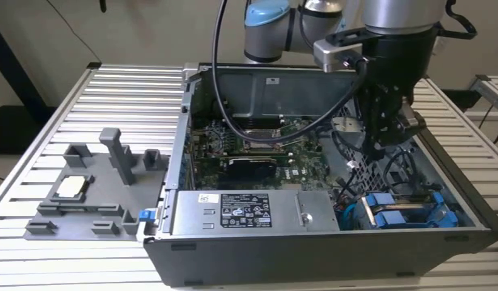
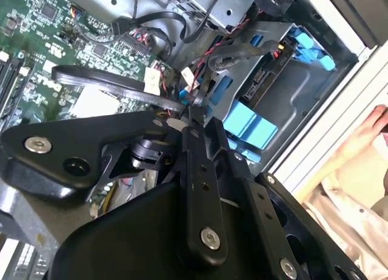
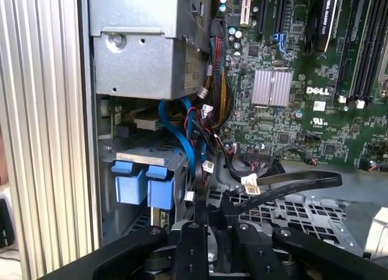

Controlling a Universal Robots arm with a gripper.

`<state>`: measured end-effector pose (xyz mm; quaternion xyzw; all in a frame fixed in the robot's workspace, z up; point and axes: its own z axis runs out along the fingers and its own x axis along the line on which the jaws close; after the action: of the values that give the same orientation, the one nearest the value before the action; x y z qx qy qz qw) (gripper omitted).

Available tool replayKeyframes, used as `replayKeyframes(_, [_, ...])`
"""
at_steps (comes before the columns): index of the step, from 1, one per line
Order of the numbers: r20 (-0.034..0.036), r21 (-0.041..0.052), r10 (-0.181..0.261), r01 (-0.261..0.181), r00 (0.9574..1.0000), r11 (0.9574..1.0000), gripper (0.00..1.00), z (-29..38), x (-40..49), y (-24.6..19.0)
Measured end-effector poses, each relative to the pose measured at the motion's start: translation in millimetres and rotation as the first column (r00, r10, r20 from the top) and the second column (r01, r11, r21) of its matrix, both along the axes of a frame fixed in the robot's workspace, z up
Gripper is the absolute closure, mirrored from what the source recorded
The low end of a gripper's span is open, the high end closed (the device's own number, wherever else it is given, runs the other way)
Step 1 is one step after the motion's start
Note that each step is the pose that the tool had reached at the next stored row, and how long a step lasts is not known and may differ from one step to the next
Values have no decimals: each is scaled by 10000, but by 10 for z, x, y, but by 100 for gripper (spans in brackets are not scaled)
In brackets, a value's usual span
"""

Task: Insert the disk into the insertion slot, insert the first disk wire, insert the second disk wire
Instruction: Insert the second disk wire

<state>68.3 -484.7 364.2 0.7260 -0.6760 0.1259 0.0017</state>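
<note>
Disk [image 1: 406, 212], blue carrier tabs [image 3: 145, 186] outward, seated in insertion slot [image 2: 297, 95] at case corner, exterior view's right. Grey power-supply box [image 1: 249, 212] with white sticker just beside slot. Blue and black wires [image 3: 188, 134] looped above bay. Gripper [image 2: 191, 119] inside case [image 1: 313, 257] over perforated metal, fingers drawn close, seemingly pinching black cable [image 3: 285, 186] — contact hard to confirm. Green motherboard [image 1: 257, 151] behind. Grey fixture tray [image 1: 87, 188] on slatted table [image 1: 71, 109].

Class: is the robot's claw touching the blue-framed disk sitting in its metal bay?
Apart. In the exterior view the claw hangs above the case floor, with open space and loose cables between it and the disk, which lies lower in the bay.
</note>
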Motion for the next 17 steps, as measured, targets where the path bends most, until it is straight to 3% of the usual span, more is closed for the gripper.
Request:
replayKeyframes(2, [3, 14, -1, 1, 10000, 10000, 78, -4, -1, 0])
replayKeyframes(3, [4, 15, -1, 1, 10000, 10000, 84, -4, -1, 0])
replayKeyframes(10, [3, 18, -3, 3, 10000, 10000, 84, -8, 5, -10])
replayKeyframes(17, [-86, 17, -1, 1, 10000, 10000, 84, -9, 142, -139])
